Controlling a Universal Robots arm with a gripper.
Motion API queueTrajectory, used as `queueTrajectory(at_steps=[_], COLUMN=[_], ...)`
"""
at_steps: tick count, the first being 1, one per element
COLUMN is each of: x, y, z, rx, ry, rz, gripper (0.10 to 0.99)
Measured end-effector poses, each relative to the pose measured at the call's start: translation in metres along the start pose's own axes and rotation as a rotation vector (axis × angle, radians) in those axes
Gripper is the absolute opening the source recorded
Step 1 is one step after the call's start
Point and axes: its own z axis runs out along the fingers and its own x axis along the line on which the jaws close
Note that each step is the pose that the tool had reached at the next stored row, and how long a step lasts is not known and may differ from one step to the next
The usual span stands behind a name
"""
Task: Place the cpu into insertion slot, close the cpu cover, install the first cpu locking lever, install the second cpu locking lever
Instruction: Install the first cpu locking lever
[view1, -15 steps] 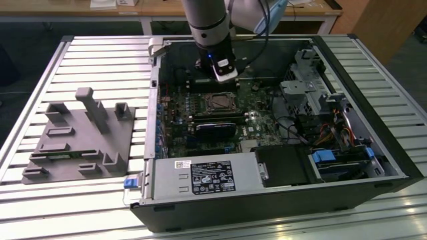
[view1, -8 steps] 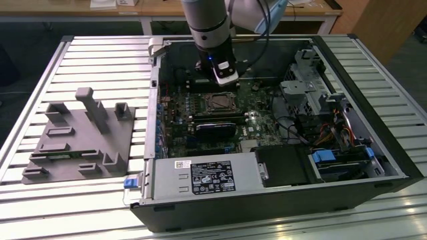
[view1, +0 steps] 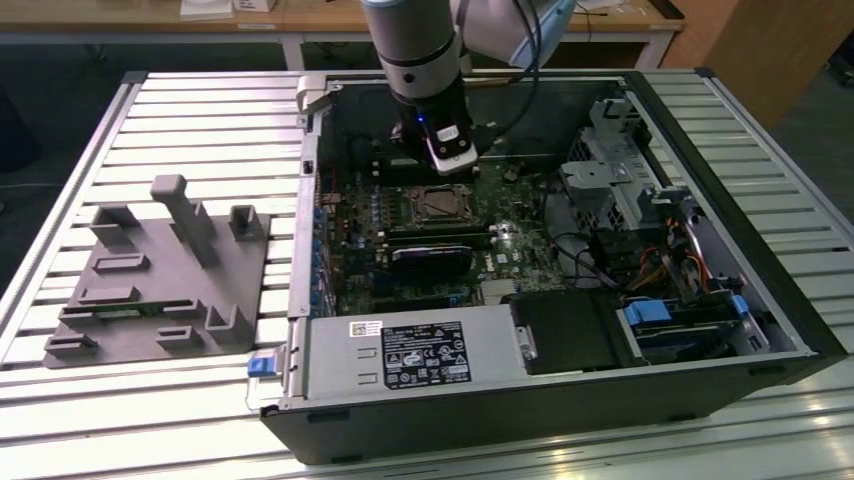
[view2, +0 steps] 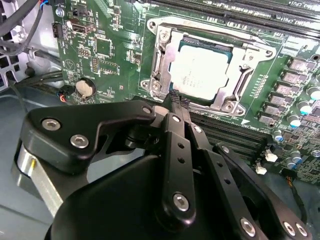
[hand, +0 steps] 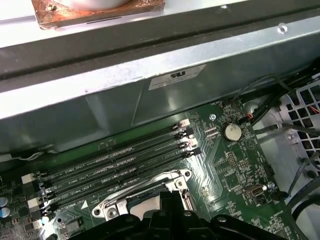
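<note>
Below, pressed-together black jaws (view2: 177, 102) hover near the dull silver cpu (view2: 200, 70) under its thin metal cpu cover (view2: 160, 57).

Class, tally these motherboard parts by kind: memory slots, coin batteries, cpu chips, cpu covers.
Long black memory slots: 8
Round silver coin battery: 1
Square silver-topped cpu: 1
Silvery metal cpu cover: 1
Total: 11

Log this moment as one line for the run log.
cpu: seated in insertion slot | cpu cover: closed | gripper: fingers shut, at socket edge
</note>
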Motion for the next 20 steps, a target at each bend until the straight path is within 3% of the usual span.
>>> queueTrajectory(at_steps=[4,13,15,19,20], x=[0.0000,0.0002,0.0001,-0.0008,-0.0009], y=[-0.0001,-0.0005,-0.0005,-0.0003,-0.0003], z=[0.0003,0.0024,0.0028,0.0037,0.0038], rx=[0.005,0.079,0.093,0.124,0.129], ry=[0.0010,0.0271,0.0374,0.0777,0.0822], rz=[-0.001,-0.010,-0.010,-0.008,-0.008], gripper=[0.106,0.106,0.106,0.106,0.106])
